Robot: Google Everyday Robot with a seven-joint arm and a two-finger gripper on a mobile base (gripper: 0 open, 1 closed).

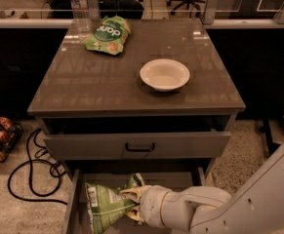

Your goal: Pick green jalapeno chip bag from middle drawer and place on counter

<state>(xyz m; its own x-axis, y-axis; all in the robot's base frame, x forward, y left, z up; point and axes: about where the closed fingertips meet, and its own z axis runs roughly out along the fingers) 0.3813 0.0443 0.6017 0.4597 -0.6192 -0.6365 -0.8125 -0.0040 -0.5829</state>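
The green jalapeno chip bag (106, 204) is crinkled green foil with a white label panel. It sits in the open middle drawer (74, 206) at the bottom of the view, raised toward the front of the tray. My gripper (133, 204) reaches in from the right on a white arm and its fingers are closed on the bag's right side. The counter (107, 77) is the glossy grey-brown top of the cabinet above.
A white bowl (164, 74) stands on the counter right of centre. A brighter green bag with white lettering (107, 33) and a clear water bottle (80, 4) sit at the back left. The drawer front with black handle (139, 145) overhangs above. Cables and a basket lie on the floor at left.
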